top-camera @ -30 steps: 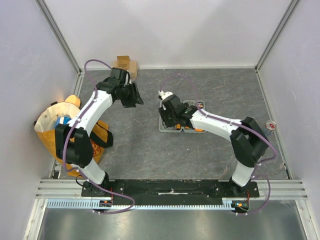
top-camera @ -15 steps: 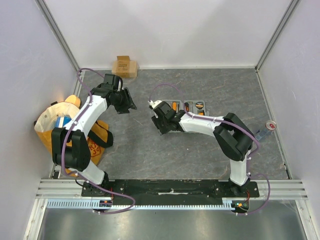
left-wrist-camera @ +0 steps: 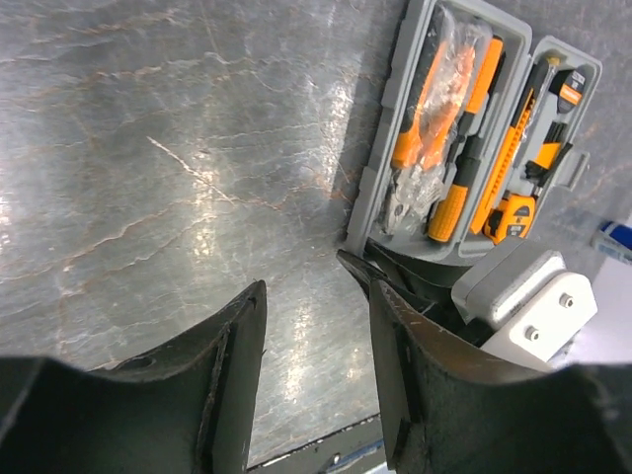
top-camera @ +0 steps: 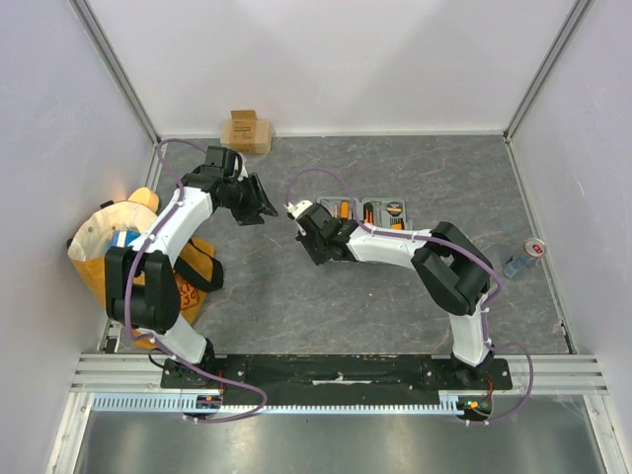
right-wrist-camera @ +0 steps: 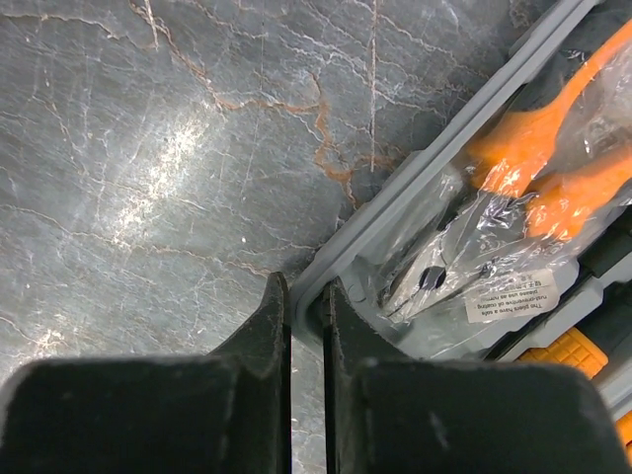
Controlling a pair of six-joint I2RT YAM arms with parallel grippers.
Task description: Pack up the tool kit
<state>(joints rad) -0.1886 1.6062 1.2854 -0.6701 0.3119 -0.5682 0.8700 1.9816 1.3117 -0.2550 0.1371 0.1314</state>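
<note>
right wrist view: right hand [right-wrist-camera: 306, 291] pinched on the rim of the tool kit [right-wrist-camera: 415, 188], laid open on the bench [right-wrist-camera: 148, 148], pliers [right-wrist-camera: 494, 153] seated. left hand [left-wrist-camera: 316, 296] spread, empty. closing judged the current step; gripped half to be folded over.

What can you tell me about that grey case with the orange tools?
The grey case lies open and flat on the marbled table, a moulded plastic tray with rounded corners. Plastic-wrapped orange-handled pliers and other orange-and-black tools sit in its recesses. The right arm's fingers pinch the rim at one corner.
</note>
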